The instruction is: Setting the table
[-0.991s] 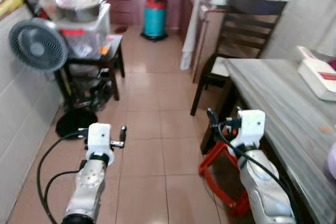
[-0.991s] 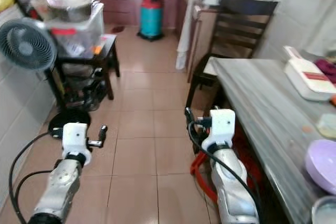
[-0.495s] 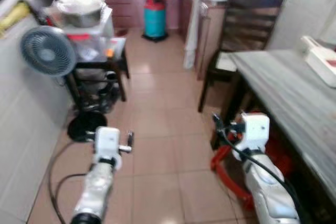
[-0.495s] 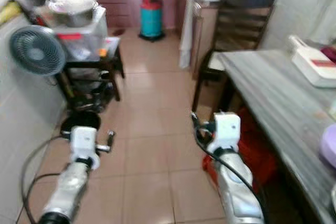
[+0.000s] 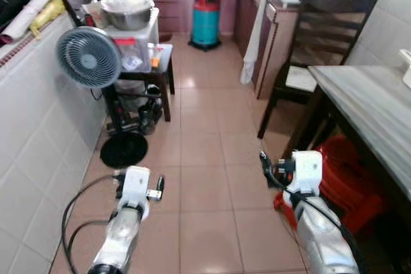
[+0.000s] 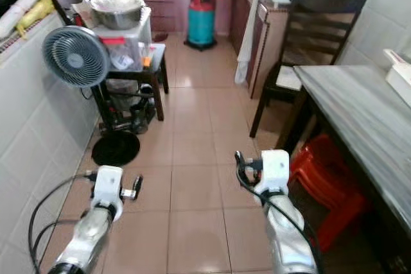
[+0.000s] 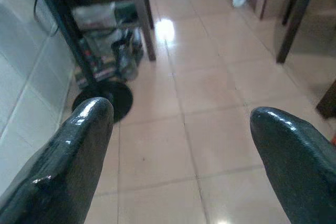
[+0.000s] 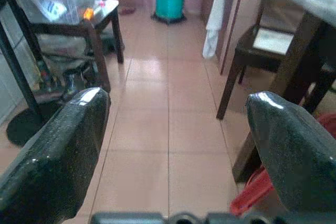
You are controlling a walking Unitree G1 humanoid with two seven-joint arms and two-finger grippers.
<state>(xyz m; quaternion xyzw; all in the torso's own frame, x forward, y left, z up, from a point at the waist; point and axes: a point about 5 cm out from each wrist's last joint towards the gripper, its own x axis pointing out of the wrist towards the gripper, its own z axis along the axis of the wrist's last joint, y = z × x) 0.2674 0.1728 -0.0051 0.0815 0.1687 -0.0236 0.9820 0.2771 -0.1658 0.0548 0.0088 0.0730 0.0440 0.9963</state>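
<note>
A grey stone-topped dining table (image 5: 372, 104) runs along the right, with a dark wooden chair (image 5: 321, 36) at its far end. A white box (image 6: 399, 78) lies on the table at the picture's right edge. Both silver arms reach forward low over the tiled floor, the left arm (image 5: 128, 213) and the right arm (image 5: 308, 190), the right one close to the table's near corner. In the left wrist view my left gripper (image 7: 180, 113) stands open over bare floor. My right gripper (image 8: 177, 98) is open too, with nothing between its fingers.
Red plastic stools (image 5: 343, 181) sit under the table. A standing fan (image 5: 88, 57) and a dark side table (image 5: 160, 56) with a clear box and metal bowl (image 5: 128, 14) line the white tiled wall (image 5: 32, 133) on the left. A teal gas cylinder (image 5: 207, 20) stands at the back.
The whole picture has shifted: the table now sits further right and the fan and tiled wall show more, so the camera has moved. Both arms have moved a little lower.
</note>
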